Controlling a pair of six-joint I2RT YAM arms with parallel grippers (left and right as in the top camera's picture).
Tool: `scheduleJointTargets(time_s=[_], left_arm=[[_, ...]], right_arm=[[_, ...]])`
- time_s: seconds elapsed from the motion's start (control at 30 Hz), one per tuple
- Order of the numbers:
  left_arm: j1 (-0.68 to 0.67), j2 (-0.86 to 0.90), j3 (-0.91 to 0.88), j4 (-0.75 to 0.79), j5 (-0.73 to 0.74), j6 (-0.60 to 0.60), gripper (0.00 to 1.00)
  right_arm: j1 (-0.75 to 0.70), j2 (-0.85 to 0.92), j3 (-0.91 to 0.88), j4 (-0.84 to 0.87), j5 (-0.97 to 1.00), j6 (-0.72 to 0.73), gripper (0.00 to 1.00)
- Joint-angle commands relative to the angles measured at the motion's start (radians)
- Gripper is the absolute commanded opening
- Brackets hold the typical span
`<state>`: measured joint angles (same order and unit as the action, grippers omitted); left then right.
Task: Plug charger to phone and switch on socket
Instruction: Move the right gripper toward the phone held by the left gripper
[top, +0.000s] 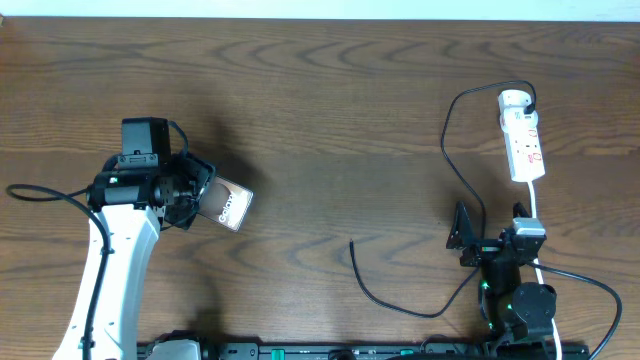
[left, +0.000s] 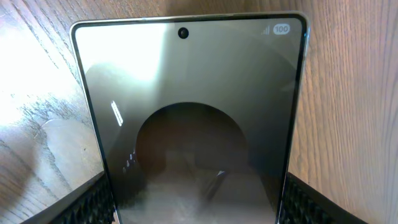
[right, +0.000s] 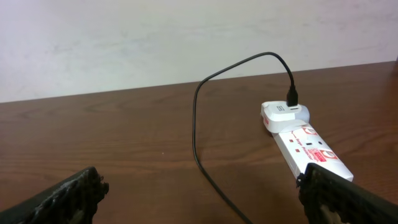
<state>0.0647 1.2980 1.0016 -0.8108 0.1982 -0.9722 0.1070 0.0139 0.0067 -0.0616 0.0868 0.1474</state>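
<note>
**Right gripper** (top: 463, 240): at the front edge of the bench (top: 330, 90), right side. The jaws are spread wide with nothing between them. In the wrist view its fingers (right: 68, 199) stand at either side, with wood and the black cable beyond.

**Charger** (top: 447, 130): the cable passes the right gripper closely; I cannot tell whether they touch. It curves forward, then back. Its free tip lies on the wood near the front middle, unconnected and well apart from the phone.

**Left gripper** (top: 205, 198): left side, mid-depth. It is closed partway on the phone (top: 231, 207), with the fingers (left: 93, 205) on its two long edges near one end. The phone is tilted, screen uppermost and toward the wrist camera. Whether it touches the bench cannot be told.

**Socket** (top: 522, 135): far right, lying flat. The white cord (top: 535, 200) leaves its near end toward the right arm. The charger's black plug sits in a white adapter (right: 283, 115) at the far end. The switch positions are too small to read.
</note>
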Motion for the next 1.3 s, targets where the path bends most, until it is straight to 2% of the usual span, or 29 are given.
scheduleJointTargets(time_s=[0.0,0.17,0.3,0.37,0.53,0.73,0.83,0.9,1.0,1.13,1.27], left_arm=[[0.002,-0.003,0.034,0.0,-0.016,-0.013,0.07],[0.002,-0.003,0.034,0.002,-0.016,-0.013,0.07],[0.002,-0.003,0.034,0.008,-0.016,-0.045,0.07],[0.002,-0.003,0.034,0.008,-0.016,-0.068,0.07],[0.002,-0.003,0.034,0.008,-0.016,-0.079,0.07],[0.002,-0.003,0.034,0.007,-0.004,-0.117,0.07],[0.002,-0.003,0.034,0.007,0.0,-0.172,0.07],[0.002,-0.003,0.034,0.006,0.004,-0.216,0.07],[0.002,-0.003,0.034,0.007,0.024,-0.292,0.07],[0.002,-0.003,0.034,0.003,0.064,-0.397,0.07],[0.001,-0.003,0.034,-0.008,0.085,-0.48,0.07]], right_arm=[[0.003,-0.003,-0.001,0.036,0.036,0.001,0.99],[0.003,0.0,0.014,0.091,-0.104,0.043,0.99],[-0.003,0.078,0.069,0.11,-0.276,0.229,0.99],[-0.016,0.166,0.111,0.156,-0.381,0.276,0.99],[-0.075,0.529,0.354,0.215,-0.694,0.282,0.99],[-0.103,1.109,0.818,0.216,-1.348,0.288,0.99],[-0.074,1.374,1.023,0.217,-1.593,0.356,0.99],[-0.043,1.51,1.115,0.221,-1.642,0.415,0.99],[0.017,1.695,1.207,0.237,-1.603,0.515,0.99],[0.087,1.824,1.23,0.252,-1.513,0.696,0.99],[0.162,1.908,1.23,0.336,-1.484,0.727,0.99]])
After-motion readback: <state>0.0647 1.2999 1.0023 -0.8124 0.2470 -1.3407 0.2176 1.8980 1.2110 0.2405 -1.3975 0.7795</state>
